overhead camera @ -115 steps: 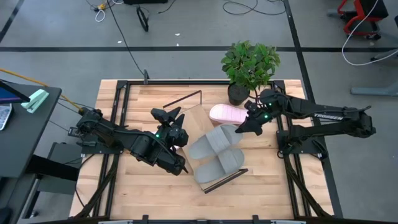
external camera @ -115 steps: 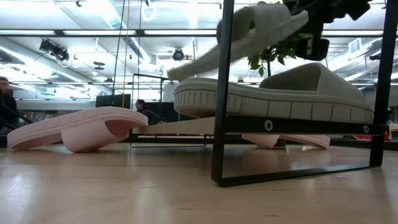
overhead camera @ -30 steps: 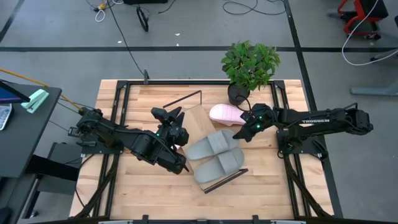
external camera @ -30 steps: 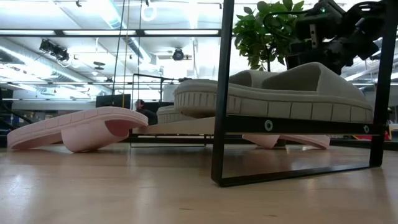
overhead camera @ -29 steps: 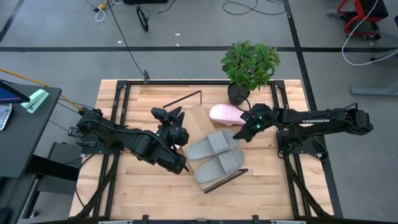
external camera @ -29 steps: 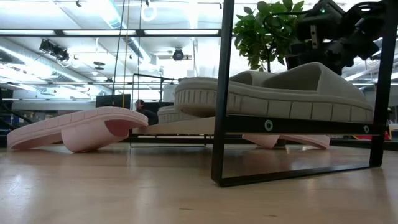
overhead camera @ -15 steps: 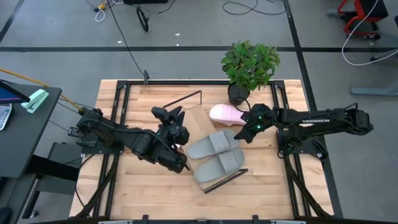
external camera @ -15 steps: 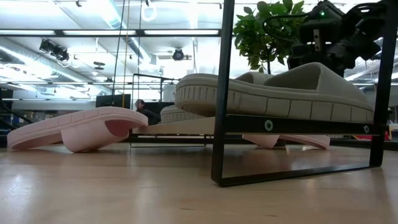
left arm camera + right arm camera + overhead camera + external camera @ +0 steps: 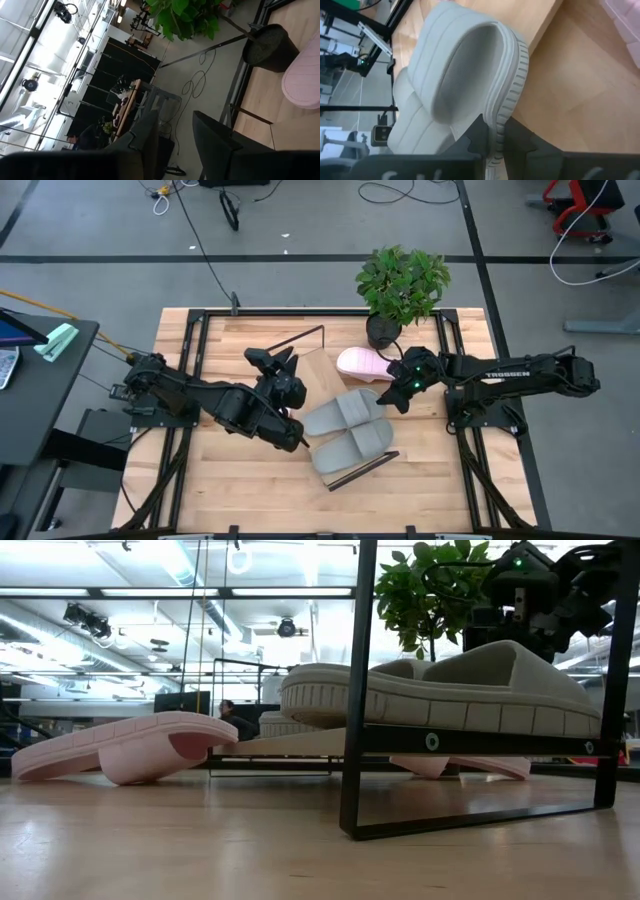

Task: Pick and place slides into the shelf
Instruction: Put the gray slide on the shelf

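Two grey-green foam slides [image 9: 348, 427] sit on the light-wood shelf [image 9: 318, 370]; right gripper [image 9: 397, 391] jaws clamp one's rim [image 9: 496, 120]; left gripper [image 9: 281, 386] jaws apart, empty; both pale pink slides [image 9: 363, 363] remain.

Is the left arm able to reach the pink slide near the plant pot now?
Probably not easily. The pink slide lies across the shelf from the left pincer, and the right pincer, shut on a grey-green slide, is much nearer.
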Action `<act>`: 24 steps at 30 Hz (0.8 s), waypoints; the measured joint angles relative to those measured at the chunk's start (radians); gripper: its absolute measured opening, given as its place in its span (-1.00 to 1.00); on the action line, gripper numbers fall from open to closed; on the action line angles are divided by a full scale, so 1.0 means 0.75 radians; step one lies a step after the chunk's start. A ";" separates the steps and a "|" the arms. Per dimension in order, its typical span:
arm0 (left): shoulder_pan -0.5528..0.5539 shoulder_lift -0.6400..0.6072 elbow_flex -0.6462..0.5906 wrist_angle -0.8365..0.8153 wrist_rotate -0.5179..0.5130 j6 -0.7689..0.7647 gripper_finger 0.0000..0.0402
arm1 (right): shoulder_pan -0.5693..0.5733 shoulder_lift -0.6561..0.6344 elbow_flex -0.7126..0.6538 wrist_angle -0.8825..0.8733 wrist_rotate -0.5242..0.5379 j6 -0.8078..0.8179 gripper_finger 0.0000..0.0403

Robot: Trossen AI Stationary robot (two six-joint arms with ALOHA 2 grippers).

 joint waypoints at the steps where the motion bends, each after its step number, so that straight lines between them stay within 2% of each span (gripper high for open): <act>1: 0.001 0.000 0.000 0.001 0.000 0.000 -0.36 | 0.000 0.000 0.000 0.001 -0.009 -0.013 -0.78; 7: 0.012 0.000 0.000 0.020 0.000 0.002 -0.38 | 0.000 0.000 0.000 0.002 -0.064 -0.056 -0.79; 24: 0.025 0.000 0.000 0.023 0.000 0.004 -0.40 | 0.001 0.000 -0.001 0.003 -0.049 -0.152 -0.76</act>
